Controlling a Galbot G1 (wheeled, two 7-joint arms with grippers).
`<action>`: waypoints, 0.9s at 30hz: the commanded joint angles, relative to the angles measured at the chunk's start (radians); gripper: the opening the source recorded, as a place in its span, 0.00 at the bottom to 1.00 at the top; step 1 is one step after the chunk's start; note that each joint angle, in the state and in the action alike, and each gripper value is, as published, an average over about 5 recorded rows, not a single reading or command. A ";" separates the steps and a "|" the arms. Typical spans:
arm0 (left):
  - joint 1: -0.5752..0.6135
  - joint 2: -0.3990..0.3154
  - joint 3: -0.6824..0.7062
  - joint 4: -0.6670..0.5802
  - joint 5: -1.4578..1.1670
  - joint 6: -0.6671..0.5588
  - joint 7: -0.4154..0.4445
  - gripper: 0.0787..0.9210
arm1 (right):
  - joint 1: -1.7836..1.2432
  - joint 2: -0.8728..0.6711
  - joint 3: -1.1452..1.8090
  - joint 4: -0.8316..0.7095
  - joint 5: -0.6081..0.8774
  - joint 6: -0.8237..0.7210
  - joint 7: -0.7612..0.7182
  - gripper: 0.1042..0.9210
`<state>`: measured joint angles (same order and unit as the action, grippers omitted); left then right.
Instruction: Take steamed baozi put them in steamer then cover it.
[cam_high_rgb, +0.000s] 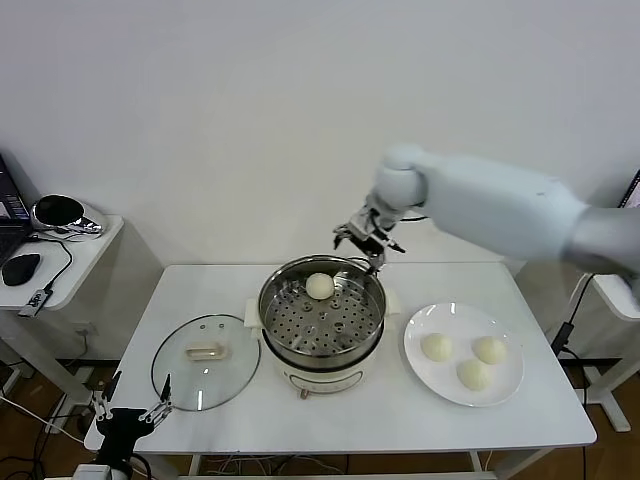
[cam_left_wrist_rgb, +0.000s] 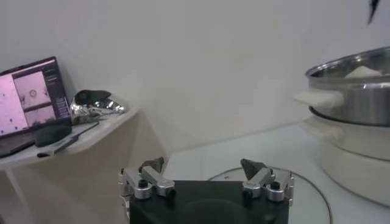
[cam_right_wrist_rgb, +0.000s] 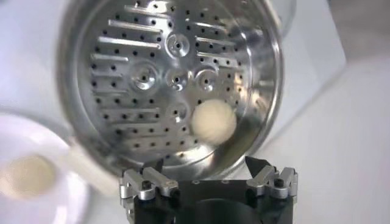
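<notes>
One baozi sat on the tray with holes inside the steamer, close to the far wall of the shiny pot. The right wrist view showed the same bun lying alone on the tray, with nothing touching it. The steamer stood in the middle of the white worktop, and it had no top on. Three more buns lay on a white plate on the right side of the steamer, near it but not touching it. The cover, a round glass lid with a cream handle in its middle, lay flat on the worktop on the left side of the steamer, just beside the base. The right gripper hung in the air above the far edge of the pot, a little way up from the bun. Its fingers were spread open and held nothing. The big grey arm reached in from the right side. The left gripper waited low at the near left corner of the worktop, just in front of the cover. Its fingers were open too, and they were empty. A small side table stood farther to the left, with a laptop and a black mouse on it.
</notes>
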<state>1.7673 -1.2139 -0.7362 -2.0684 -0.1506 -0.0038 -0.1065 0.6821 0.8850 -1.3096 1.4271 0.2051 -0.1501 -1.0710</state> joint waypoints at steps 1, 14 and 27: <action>0.000 0.002 0.001 -0.002 -0.002 -0.001 0.000 0.88 | 0.080 -0.292 -0.035 0.262 0.140 -0.319 -0.023 0.88; 0.002 0.000 0.005 -0.002 0.002 -0.006 -0.001 0.88 | -0.211 -0.468 0.060 0.233 -0.135 -0.173 -0.013 0.88; 0.014 -0.009 -0.025 -0.003 0.004 -0.006 0.000 0.88 | -0.569 -0.309 0.333 -0.010 -0.283 -0.135 0.031 0.88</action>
<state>1.7829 -1.2236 -0.7591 -2.0711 -0.1468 -0.0097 -0.1065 0.2634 0.5637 -1.0749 1.4867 -0.0156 -0.2778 -1.0521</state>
